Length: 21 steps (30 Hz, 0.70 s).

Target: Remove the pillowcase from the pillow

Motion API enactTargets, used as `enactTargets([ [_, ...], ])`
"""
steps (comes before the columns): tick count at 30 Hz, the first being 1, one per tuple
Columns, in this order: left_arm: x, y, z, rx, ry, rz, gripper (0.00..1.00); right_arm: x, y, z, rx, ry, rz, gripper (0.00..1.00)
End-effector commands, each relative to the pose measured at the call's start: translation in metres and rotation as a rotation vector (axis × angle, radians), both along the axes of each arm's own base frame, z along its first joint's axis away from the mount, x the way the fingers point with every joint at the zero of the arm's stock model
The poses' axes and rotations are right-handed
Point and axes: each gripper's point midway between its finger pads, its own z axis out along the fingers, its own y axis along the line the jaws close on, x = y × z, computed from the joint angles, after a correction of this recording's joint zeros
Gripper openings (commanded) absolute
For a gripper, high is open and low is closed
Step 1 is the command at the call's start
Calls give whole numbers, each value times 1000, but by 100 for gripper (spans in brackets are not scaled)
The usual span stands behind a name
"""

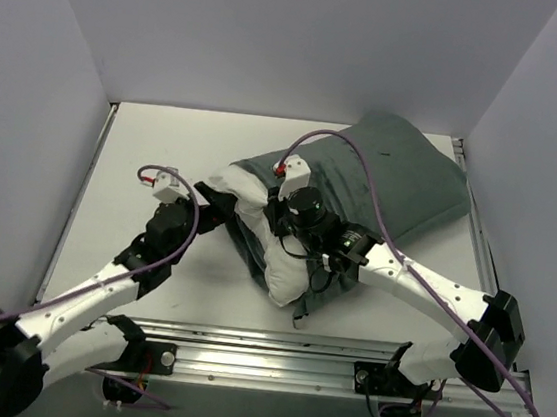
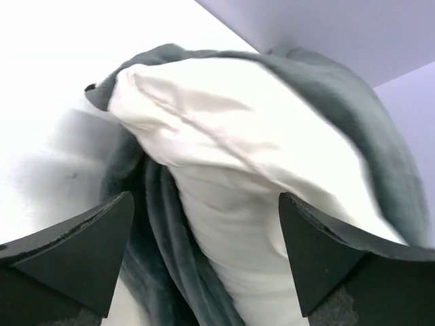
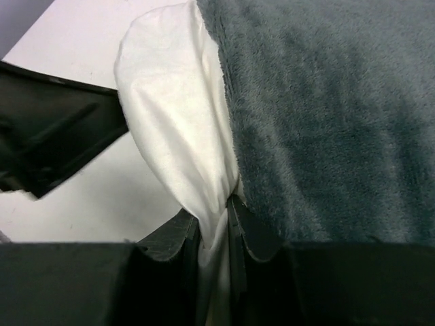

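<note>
- The left claw (image 2: 204,224) is seen spread wide, its fingers well apart and nothing held between them.
- It is aimed at the bared white end of the pillow (image 2: 224,156).
- The right claw (image 3: 216,216) is pressed together on a fold of the pillow's white cloth, pinched just beside the edge of the pillowcase (image 3: 326,115).
- The pillow is found near the middle of the surface (image 1: 155,144), its near end uncovered and bunched.
- The pillowcase, grey-green side up, is wrapped over the pillow's far part and laid out toward the far right corner.
</note>
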Motion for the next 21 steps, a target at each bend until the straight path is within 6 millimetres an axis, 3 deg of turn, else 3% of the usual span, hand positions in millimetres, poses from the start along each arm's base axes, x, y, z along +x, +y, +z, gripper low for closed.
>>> enactTargets([
  [1,-31,25,0,53,114,17,96,2,35,61,188,-53,71,13],
  [5,-58,52,-6,58,203,56,97,4,34,68,163,-54,68,42],
  [6,-62,53,-5,56,209,49,97,5,33,70,159,-56,64,54],
  [9,-75,42,-1,49,212,-49,97,9,23,80,136,-66,26,73],
  [11,-82,24,3,31,212,-160,97,17,8,86,117,-86,-38,79],
  [15,-87,-15,13,-34,195,-360,94,44,-42,61,17,-42,-208,86],
  [16,-89,-28,25,-74,167,-424,94,48,-53,52,3,-12,-241,86],
  [18,-88,-41,37,-103,135,-477,94,59,-82,35,-16,25,-318,87],
  [20,-93,-53,46,-106,113,-536,94,63,-98,27,-1,48,-355,87],
  [21,-93,-57,49,-100,108,-550,94,67,-113,12,-13,77,-385,87],
])
